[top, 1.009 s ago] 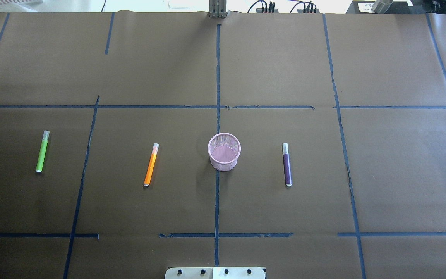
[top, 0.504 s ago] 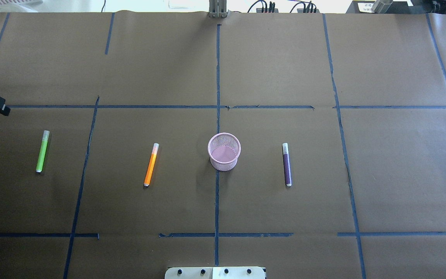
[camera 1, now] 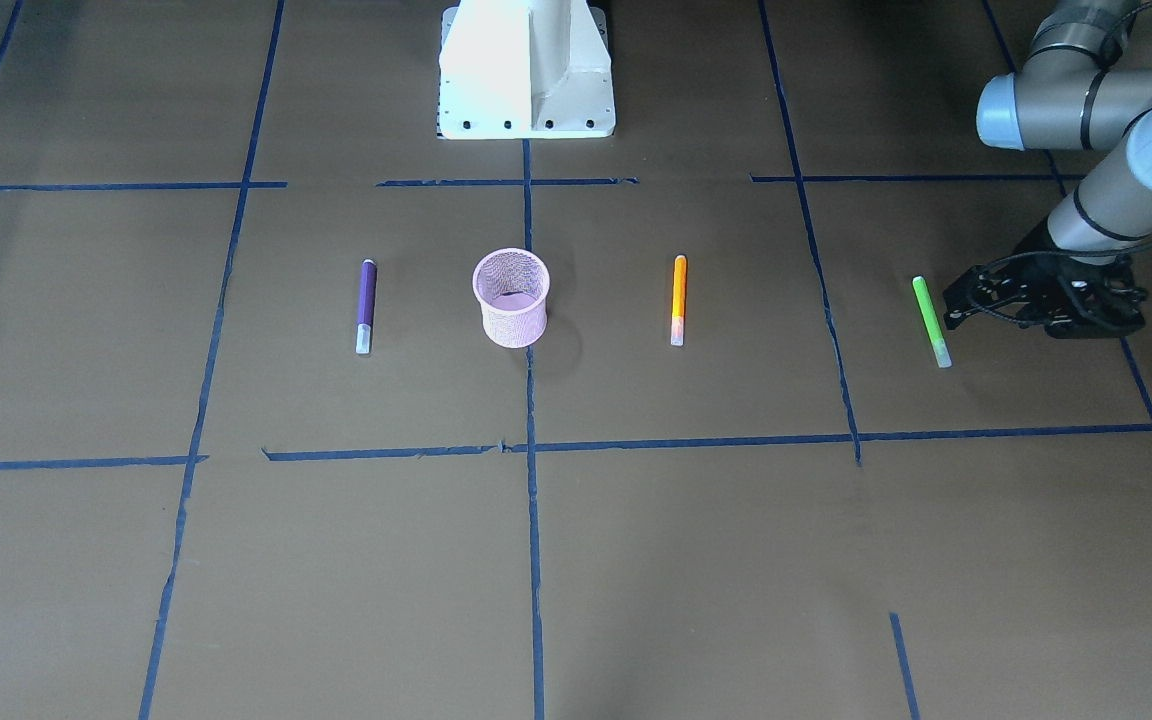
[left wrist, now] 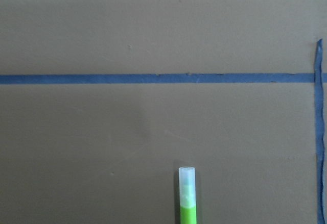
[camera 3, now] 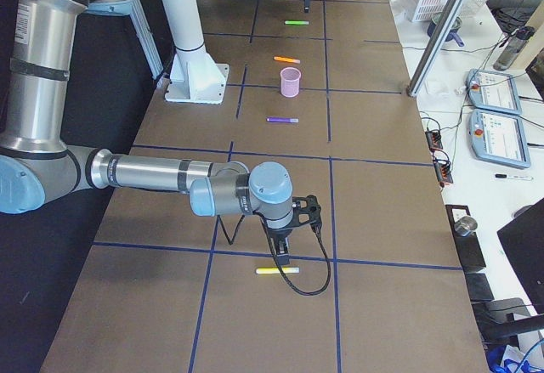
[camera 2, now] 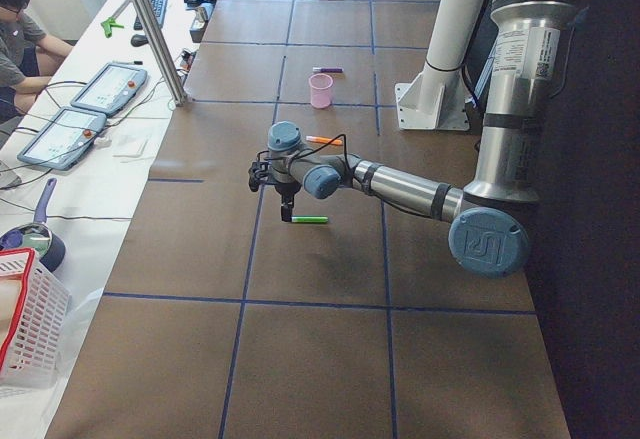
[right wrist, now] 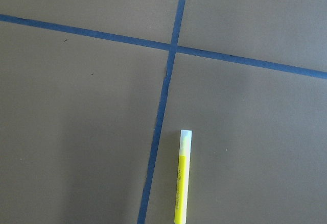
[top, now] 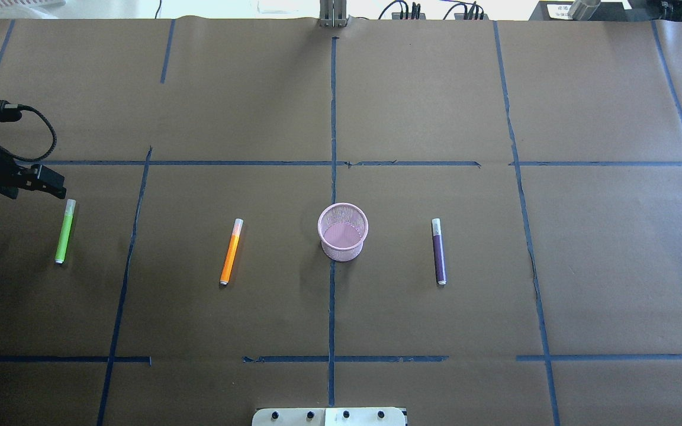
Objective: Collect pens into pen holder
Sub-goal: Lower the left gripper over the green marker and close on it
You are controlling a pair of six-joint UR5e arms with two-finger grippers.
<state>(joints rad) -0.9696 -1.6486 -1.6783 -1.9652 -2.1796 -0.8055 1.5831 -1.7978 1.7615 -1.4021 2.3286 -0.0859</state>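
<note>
left tool [top: 55, 190]: dark, partly cut off; cannot tell its spread.
right tool [camera 3: 285, 247]: side view only; cannot tell.
change: left tool has moved in beside green pen [top: 64, 232] cap; holder [top: 343, 239] unmoved.

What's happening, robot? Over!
Left claw by green pen, nothing held. Right claw near yellow pen. Pen holder empty. Nothing in the way.

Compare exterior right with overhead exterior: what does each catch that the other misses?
Only exterior right: the right gripper close to a yellow pen, plus two teach pendants off to the side. Only overhead: a look straight down into the pen holder, with no pen inside. Both: the green pen, orange pen and purple pen lying flat, the holder between orange and purple, and the left gripper near the green pen.
</note>
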